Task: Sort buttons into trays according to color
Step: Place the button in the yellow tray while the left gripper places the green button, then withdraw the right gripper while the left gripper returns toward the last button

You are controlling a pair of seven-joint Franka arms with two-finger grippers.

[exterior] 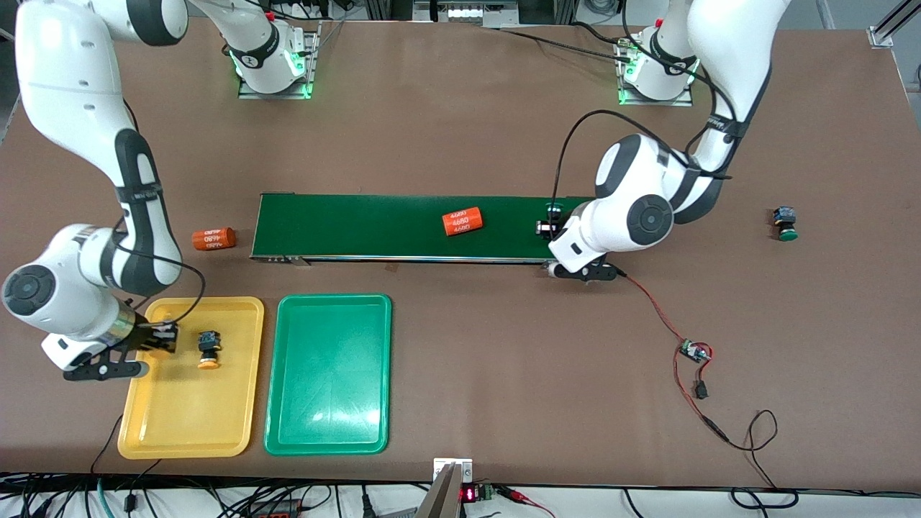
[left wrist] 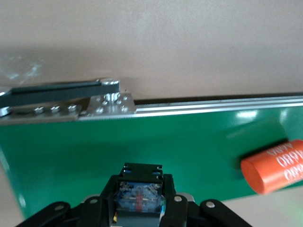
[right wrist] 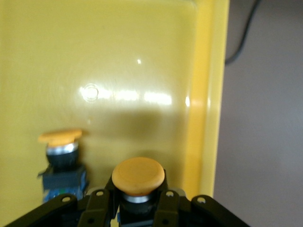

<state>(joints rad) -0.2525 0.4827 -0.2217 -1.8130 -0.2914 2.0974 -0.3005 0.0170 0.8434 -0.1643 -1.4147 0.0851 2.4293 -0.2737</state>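
Observation:
My right gripper is shut on a yellow-capped button and holds it low over the yellow tray, near the tray's edge. A second yellow-capped button lies in that tray; it also shows in the right wrist view. My left gripper is shut on a black-bodied button over the belt's end; a bit of green cap shows. Another green-capped button lies on the table toward the left arm's end. The green tray holds nothing.
The dark-green conveyor belt crosses the middle and carries an orange "4680" cylinder, also in the left wrist view. Another orange cylinder lies beside the belt's other end. A small circuit board with red wires lies nearer the front camera.

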